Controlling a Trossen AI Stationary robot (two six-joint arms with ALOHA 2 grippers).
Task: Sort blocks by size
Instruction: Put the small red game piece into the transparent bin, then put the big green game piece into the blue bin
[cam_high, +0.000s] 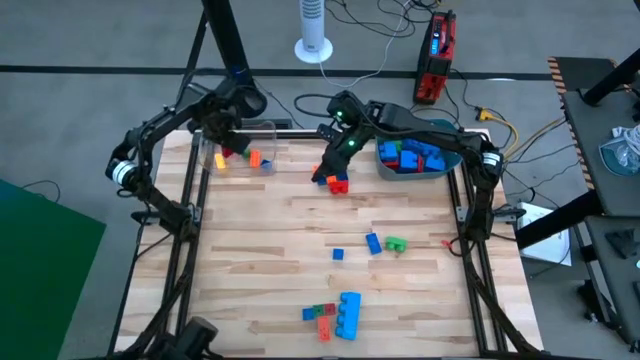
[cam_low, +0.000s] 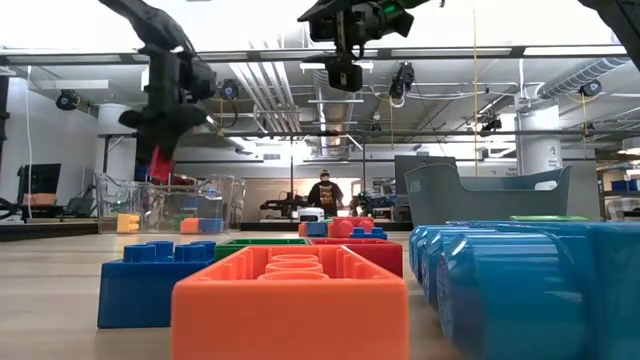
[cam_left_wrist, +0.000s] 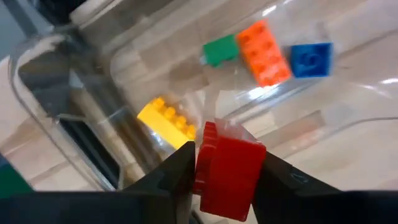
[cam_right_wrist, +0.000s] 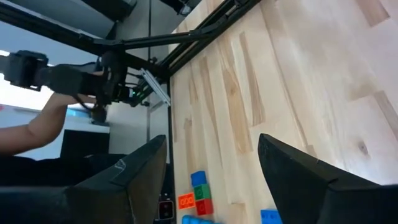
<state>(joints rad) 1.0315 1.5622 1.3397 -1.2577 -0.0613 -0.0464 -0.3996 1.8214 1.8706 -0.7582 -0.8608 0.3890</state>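
robotics lab, exposed ceiling ducts (cam_low: 270, 85), cables (cam_high: 390, 45) on grey floor, seated person (cam_low: 323, 192) behind

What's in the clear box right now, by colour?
In the clear box, as far as visible:
green block: 1
orange block: 1
blue block: 1
yellow block: 1
Total: 4
The red block is not counted: the left fingers hold it, not yet dropped in.

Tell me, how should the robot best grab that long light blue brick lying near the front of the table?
Probably from straight above, fingers closing across the light blue brick's two long sides near its middle. It lies flat and is narrow that way. A small green and red cluster sits close on one side, so that finger needs care.
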